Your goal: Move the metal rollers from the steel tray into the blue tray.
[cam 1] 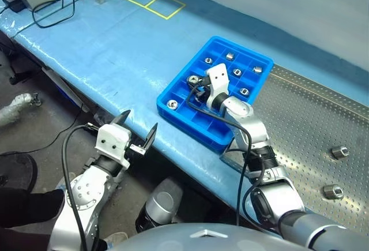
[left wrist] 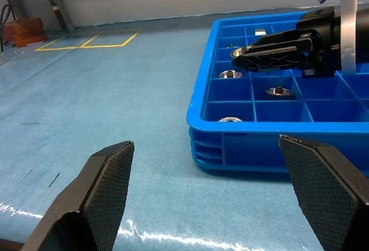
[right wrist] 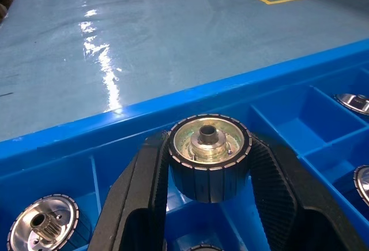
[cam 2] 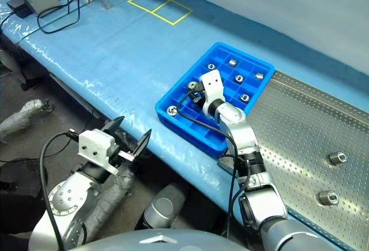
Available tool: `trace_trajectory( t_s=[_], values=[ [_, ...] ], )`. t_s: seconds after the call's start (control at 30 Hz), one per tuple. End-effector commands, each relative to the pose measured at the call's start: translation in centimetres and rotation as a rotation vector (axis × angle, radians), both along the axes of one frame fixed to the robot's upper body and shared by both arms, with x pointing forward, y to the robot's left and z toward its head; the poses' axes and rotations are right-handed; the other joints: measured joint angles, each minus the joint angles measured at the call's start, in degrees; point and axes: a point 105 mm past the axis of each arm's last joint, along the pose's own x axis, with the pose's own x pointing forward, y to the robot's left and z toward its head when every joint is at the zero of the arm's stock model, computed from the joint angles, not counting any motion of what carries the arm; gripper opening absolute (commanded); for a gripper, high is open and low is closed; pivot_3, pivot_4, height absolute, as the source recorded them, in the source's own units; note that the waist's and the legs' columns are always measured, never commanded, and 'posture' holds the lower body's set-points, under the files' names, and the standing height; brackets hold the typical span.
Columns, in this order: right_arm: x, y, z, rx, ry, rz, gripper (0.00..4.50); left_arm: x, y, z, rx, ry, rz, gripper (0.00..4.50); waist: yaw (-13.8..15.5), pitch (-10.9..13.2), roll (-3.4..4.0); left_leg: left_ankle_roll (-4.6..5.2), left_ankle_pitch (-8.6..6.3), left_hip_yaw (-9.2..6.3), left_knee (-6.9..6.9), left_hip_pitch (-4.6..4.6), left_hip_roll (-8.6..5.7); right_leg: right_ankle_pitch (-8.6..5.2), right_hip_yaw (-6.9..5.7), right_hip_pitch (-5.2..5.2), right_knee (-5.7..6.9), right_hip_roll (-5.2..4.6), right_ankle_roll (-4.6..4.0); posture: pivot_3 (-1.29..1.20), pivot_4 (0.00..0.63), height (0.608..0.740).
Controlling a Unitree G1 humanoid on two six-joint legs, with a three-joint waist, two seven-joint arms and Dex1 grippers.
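Workbench: a long bench (cam 1: 115, 49) under blue sheeting carries both trays; the blue tray sits near its front edge, and the steel tray lies just beside it toward the bench's right end.
Steel tray: the perforated steel tray (cam 1: 300, 118) holds two metal rollers in the head views, one (cam 1: 339, 152) and another (cam 1: 332, 191) near its right side, both yet to be moved.
Blue tray: the blue tray (cam 1: 173, 92) carries rollers in several compartments, among them one (cam 1: 172, 104) at its near left corner and others along its far edge (cam 1: 229, 56).
Right gripper: the right gripper (right wrist: 209, 173) is clamped on a roller (right wrist: 209, 156), poised over a compartment close to the tray's left wall.
Left gripper: the left gripper (cam 1: 137, 137) hangs off the bench's front edge, jaws spread wide and empty.
Progress: by this showing the job looks mostly done; the held roller awaits release and at least two remain to fetch.
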Motion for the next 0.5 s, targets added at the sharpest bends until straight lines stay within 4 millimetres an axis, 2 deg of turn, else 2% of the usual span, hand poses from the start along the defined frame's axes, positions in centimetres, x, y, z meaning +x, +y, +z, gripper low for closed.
trace_trajectory(
  t_s=[0.03,0.3,0.5],
  values=[
    [-0.1,-0.2,2.1,0.022,-0.075,-0.006,1.72,0.1,-0.2,0.5,-0.007,-0.025,-0.01,4.41,0.0,0.0,0.0,-0.01,0.0,0.0,-0.02,0.0,0.0,0.0,0.0,0.0,0.0,0.0,0.0,0.61,0.15,0.74],
    [0.1,-1.7,2.1,0.008,-0.074,-0.069,1.72,0.5,-0.4,0.5,-0.004,-0.033,-0.019,4.41,-0.2,0.0,0.0,-0.02,0.01,0.0,-0.03,0.01,0.0,-0.01,-0.02,-0.01,-0.02,-0.01,-0.01,0.59,0.15,0.74],
    [-0.3,-2.7,1.8,-0.003,-0.065,-0.098,1.72,1.3,-1.5,0.5,-0.013,-0.041,-0.081,4.41,-1.0,0.0,0.01,-0.05,0.03,-0.01,-0.03,0.02,0.0,-0.12,-0.03,0.04,0.0,0.0,-0.21,0.52,0.15,0.74]
  ],
)
